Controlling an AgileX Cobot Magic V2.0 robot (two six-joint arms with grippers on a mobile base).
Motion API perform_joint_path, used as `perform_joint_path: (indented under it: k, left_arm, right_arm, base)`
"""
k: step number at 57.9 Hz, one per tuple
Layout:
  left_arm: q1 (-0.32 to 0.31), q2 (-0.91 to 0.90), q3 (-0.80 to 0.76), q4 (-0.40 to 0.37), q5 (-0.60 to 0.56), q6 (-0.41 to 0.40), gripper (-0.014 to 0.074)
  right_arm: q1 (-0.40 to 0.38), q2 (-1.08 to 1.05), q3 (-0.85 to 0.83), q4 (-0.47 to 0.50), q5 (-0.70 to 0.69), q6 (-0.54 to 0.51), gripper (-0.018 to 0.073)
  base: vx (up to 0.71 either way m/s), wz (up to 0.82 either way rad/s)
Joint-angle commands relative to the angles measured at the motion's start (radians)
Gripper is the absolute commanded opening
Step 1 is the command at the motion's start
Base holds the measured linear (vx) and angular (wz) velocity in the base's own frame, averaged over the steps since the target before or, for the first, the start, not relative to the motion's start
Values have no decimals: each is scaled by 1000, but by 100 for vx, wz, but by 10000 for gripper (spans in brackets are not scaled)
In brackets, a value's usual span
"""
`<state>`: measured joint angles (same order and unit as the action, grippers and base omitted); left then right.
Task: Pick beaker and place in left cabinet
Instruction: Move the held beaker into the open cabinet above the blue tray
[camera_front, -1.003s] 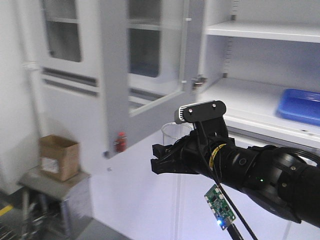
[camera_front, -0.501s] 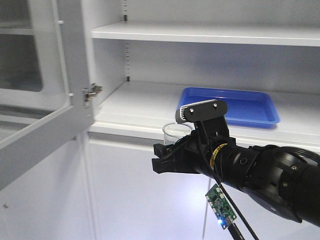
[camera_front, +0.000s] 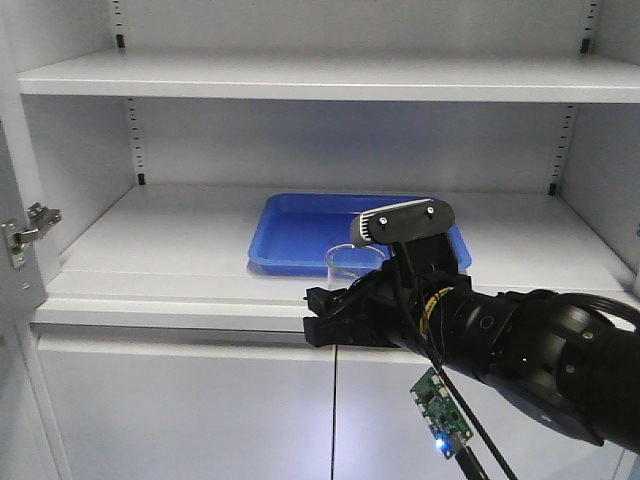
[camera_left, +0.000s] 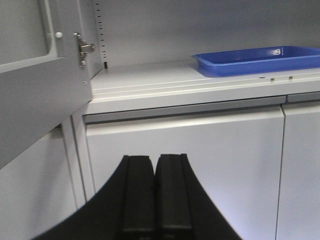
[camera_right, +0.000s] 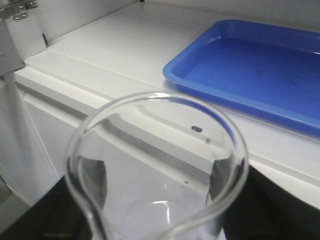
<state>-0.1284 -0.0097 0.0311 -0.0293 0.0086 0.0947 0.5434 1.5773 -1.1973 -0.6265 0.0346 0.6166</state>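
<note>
At lower centre, the right end effector (camera_front: 350, 305) is grasping the beaker (camera_front: 347, 263); the left end effector (camera_left: 155, 167) is resting clenched.

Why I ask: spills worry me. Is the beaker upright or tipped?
Upright. The beaker stands rim-up in the right claw, and the right wrist view looks down into its open mouth.

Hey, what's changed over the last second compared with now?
The view has swung right: the cardboard box is gone, the open door has slid to the left edge, and the left cabinet with its blue tray now sits squarely ahead. The right gripper still holds the beaker.
</note>
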Motion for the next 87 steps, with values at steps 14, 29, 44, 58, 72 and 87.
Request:
perform_joint_path:
  k: [14,29,44,58,72,87]
  left_arm:
    - [-1,-18,16,-7,-84,-3,1]
    - [-1,-18,16,-7,-84,-3,1]
    - [-1,-18,16,-7,-84,-3,1]
    - [-1,-18,16,-7,-84,-3,1]
    - [-1,-18,16,-7,-84,-3,1]
    - [-1,-18,16,-7,-84,-3,1]
  right_arm:
    - [-4,-44,-37,-5,-64,0,-9]
    - [-4,-44,-37,-5,-64,0,-9]
    - [-4,-44,-37,-5,-64,0,-9]
    - [-4,-44,-37,-5,-64,0,-9]
    - [-4,-44,-37,-5,-64,0,-9]
    - [-4,-44,-37,-5,-68,0,-9]
  base:
    - [22,-19]
    - [21,-11]
    - [20,-3]
    - [16,-1]
    - [12,-1]
    - [6,-1]
